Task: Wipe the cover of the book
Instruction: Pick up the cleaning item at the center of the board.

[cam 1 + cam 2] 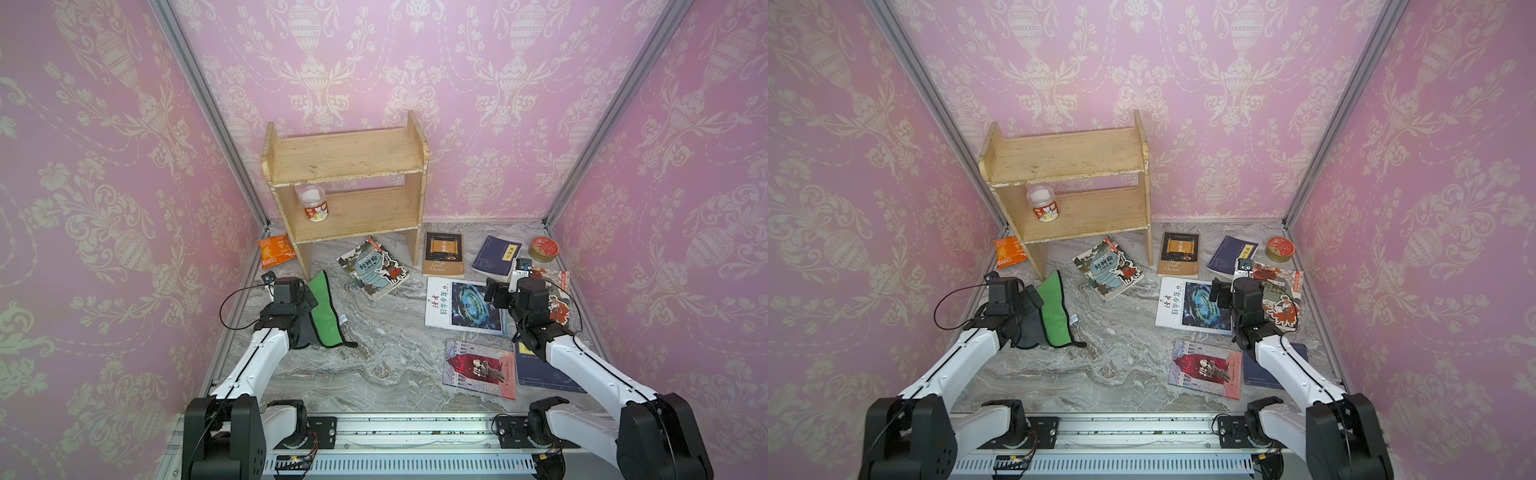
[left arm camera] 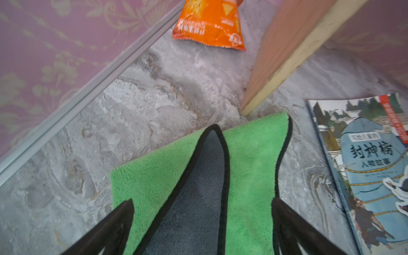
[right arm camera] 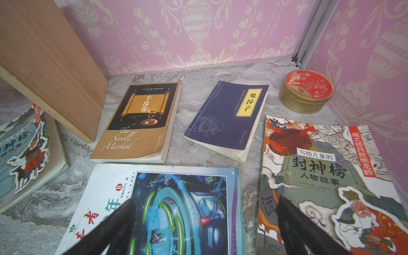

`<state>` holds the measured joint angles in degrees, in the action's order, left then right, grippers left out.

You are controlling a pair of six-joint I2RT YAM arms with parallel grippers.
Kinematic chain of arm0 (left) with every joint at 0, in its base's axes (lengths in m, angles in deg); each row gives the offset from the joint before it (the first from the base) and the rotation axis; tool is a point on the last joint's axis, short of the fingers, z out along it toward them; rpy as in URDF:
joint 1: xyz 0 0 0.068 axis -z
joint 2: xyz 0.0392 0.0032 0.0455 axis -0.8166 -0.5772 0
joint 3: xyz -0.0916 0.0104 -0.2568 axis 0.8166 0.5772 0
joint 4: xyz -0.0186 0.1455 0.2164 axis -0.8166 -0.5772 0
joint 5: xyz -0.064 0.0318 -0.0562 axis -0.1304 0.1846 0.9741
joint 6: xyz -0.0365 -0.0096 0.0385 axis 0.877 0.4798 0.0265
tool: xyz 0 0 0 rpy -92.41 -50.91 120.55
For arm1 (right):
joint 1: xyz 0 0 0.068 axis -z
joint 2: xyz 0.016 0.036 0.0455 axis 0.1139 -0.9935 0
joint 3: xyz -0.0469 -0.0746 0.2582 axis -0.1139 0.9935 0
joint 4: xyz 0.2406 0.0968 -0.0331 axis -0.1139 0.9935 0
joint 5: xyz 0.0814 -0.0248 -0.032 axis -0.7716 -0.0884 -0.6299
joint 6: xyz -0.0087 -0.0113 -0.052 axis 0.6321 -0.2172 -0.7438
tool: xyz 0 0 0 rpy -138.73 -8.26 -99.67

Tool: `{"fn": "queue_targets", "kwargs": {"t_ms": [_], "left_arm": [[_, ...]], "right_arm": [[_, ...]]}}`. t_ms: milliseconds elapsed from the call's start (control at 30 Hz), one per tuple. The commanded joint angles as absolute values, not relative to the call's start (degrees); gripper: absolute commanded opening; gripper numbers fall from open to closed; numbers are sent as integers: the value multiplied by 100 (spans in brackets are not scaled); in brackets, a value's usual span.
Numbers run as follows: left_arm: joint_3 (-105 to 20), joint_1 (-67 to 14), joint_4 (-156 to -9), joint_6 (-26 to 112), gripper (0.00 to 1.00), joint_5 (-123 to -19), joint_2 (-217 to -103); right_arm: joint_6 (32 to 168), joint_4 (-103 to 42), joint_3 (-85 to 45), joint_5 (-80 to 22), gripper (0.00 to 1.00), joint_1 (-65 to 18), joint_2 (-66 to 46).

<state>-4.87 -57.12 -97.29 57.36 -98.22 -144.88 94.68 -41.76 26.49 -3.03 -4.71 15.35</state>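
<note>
Both jaws gape: left over cloth [image 2: 249,165] beside shelf leg [image 2: 287,55]; right over magazine [image 3: 176,209].

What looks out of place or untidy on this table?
The books lie scattered flat on the table at different angles, while the wooden shelf holds only a small jar. An orange snack bag lies by the shelf's foot, and the green cloth lies folded over, its grey side showing.

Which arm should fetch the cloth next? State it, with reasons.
Left. The left gripper hangs open right above the green cloth. The right gripper, also open, hovers over the white-and-blue magazine, well away from the cloth.
</note>
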Motion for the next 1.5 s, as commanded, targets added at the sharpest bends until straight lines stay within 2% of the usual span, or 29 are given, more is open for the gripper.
{"fn": "queue_targets", "kwargs": {"t_ms": [0, 233, 367, 533, 633, 767, 967, 1233, 1467], "left_arm": [[-685, -5787, -10351, 6451, 99, -9887, -15103], [-994, -5800, -10520, 6829, 99, -9445, -16108], [-934, -5800, -10420, 6906, 90, -9144, -16266], [-723, -5661, -10223, 6986, 63, -8613, -16503], [-638, -5407, -10239, 6980, 53, -8580, -16541], [-497, -5107, -10201, 6960, 27, -8398, -16450], [-304, -4610, -9870, 6713, 0, -7726, -15896], [-135, -4324, -8856, 6904, 0, -5789, -14513], [-136, -4003, -7952, 7660, 0, -4943, -14072]], "right_arm": [[9884, -3615, 2464, -691, 100, -613, 1769], [10032, -2918, 2573, -790, 100, -862, 2425], [10188, -2767, 2754, -904, 100, -915, 2762], [10328, -2533, 2759, -1035, 100, -963, 2779], [10379, -2451, 2673, -1104, 100, -998, 2737], [10409, -2363, 2451, -1265, 100, -1074, 2610], [10497, -2384, 1974, -2180, 100, -1360, 2184], [9904, -3119, 1467, -4232, 100, -2048, 1574], [9047, -3461, 1157, -4434, 100, -2878, 936]]}}
